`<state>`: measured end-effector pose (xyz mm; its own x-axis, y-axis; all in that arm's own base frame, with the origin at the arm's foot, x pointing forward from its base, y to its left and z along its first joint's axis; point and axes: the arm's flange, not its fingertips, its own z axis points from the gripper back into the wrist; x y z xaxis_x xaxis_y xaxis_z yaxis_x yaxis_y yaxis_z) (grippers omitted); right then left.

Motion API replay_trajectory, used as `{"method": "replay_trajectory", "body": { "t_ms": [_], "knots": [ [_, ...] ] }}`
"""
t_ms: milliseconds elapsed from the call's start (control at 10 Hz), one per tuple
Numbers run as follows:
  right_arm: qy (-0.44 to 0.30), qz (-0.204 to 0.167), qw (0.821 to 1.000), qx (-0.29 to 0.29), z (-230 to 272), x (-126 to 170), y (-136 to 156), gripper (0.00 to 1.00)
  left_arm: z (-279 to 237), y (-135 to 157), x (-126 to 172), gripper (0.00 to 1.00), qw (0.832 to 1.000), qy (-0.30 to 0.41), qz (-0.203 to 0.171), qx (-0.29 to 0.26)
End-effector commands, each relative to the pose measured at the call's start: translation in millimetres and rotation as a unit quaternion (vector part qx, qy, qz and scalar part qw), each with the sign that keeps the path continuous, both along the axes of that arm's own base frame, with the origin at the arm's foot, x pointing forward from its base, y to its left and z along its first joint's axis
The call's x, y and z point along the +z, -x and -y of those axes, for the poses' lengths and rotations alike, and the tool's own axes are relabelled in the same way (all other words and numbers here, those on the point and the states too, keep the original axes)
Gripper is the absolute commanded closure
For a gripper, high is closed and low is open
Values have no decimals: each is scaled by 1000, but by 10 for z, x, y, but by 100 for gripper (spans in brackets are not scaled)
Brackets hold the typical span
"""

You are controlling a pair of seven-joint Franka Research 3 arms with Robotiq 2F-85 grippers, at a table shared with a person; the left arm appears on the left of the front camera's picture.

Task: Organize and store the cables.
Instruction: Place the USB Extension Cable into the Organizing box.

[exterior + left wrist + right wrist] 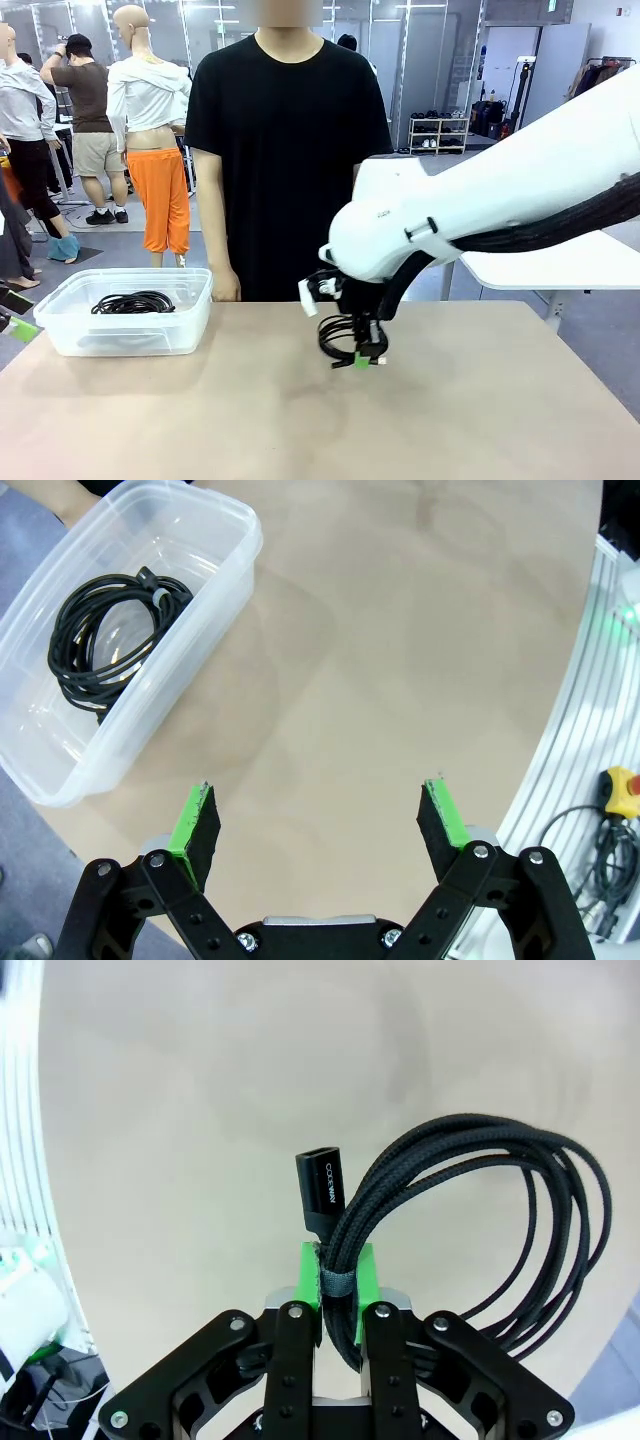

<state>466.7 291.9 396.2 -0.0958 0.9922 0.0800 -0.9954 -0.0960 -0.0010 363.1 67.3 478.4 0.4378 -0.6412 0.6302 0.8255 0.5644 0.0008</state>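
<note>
Right claw (338,1278) is clamped tight on a coiled black cable (470,1220) dangling just above the bench (300,420), while the left claw (322,825) hangs spread wide near the clear tub (215,620) holding another coil (105,635).

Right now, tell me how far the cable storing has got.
Done: one coiled cable lies in the clear bin. In hand: the right gripper is shut on a second coil above the table. Left: putting it in the bin. The left gripper is open and holds nothing.

White arm (500,190), black hose (560,228), black pincer (338,1278) with green pads.
</note>
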Motion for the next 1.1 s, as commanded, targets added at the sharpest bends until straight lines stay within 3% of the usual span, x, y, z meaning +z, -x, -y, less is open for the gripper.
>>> {"method": "replay_trajectory", "body": {
  "t_ms": [0,500,900,1000],
  "knots": [
    [-48,24,999,3,-186,-114,33,99,15,3,8,0,1000,7,-4,5],
    [-59,-37,998,-8,-738,-664,91,99,15,3,8,0,1000,7,-4,5],
    [-54,-57,997,-27,-908,-806,154,99,15,3,8,0,1000,7,-4,5],
    [-51,-59,997,-27,-930,-825,180,58,15,3,8,0,1000,7,-4,5]
  ]
}}
